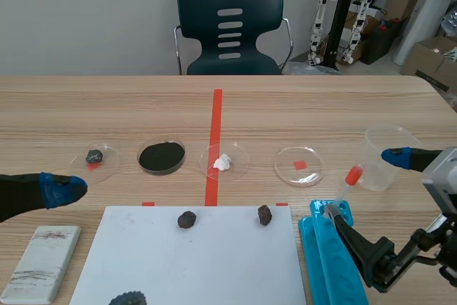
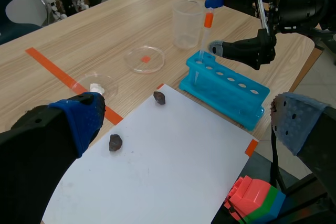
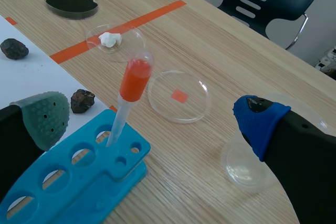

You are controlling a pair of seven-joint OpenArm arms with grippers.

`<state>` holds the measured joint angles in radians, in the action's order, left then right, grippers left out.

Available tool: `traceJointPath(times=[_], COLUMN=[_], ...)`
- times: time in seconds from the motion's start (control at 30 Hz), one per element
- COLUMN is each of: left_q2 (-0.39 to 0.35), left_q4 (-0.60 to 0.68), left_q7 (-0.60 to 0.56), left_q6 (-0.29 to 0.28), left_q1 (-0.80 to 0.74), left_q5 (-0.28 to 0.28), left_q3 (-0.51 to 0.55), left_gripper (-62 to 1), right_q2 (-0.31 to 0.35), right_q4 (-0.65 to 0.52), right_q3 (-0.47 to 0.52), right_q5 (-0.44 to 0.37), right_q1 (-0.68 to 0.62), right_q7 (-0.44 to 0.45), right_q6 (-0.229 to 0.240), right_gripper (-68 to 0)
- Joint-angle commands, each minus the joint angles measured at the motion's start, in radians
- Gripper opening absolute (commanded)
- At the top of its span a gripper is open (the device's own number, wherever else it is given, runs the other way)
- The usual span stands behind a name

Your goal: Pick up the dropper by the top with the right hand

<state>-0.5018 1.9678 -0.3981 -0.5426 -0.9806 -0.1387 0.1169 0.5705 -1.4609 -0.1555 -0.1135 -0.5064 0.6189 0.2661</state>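
1. At the table's right side, from the camera between the arms: shows the dropper point(image 1: 341, 194) leaning in the end hole of the blue rack point(image 1: 325, 248), orange bulb point(image 1: 353, 175) uppermost. Has the right gripper point(image 1: 368, 191) straddling it, fingers spread wide, gripping nothing. Risks clipping the plastic cup point(image 1: 385, 155), just beside the farther finger, on any sideways drift.
2. Past the left wrist: finds the left gripper point(image 2: 189, 129) released and empty above the white sheet point(image 2: 157, 171), well apart from the rack, so no help in steadying it. Confirms the dropper's lean; cannot quite tell how deep the tip sits, perhaps only loosely. Could drag or tip the rack if pulled off the stem's own line.
3. Past the right wrist: places the bulb ahead of the gap, nearer the grey-green pad point(image 3: 44, 119) than the blue pad point(image 3: 260, 121). Would shove the dropper over before pinching it if closed off-centre. Would catch the clear stem rather than the top if closed too low. Could squirt out any contents if clamped hard on that soft bulb.
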Motion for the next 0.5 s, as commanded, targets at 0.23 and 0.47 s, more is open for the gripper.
traceJointPath(times=[0.23, 0.47], left_q2=[0.002, 0.002], left_q4=[0.013, 0.013], left_q7=[-0.017, -0.017], left_q6=[0.002, 0.002], left_q1=[0.003, 0.003], left_q5=[-0.013, -0.013], left_q3=[-0.003, -0.003], left_gripper=[1.4, 1.4], right_q2=[-0.017, -0.017], right_q4=[-0.012, -0.012], right_q3=[0.009, 0.009], right_q5=[0.001, 0.001], right_q1=[0.042, 0.044], right_q7=[0.017, 0.017], right_q6=[-0.004, -0.004], right_gripper=[-8.7, -17.6])
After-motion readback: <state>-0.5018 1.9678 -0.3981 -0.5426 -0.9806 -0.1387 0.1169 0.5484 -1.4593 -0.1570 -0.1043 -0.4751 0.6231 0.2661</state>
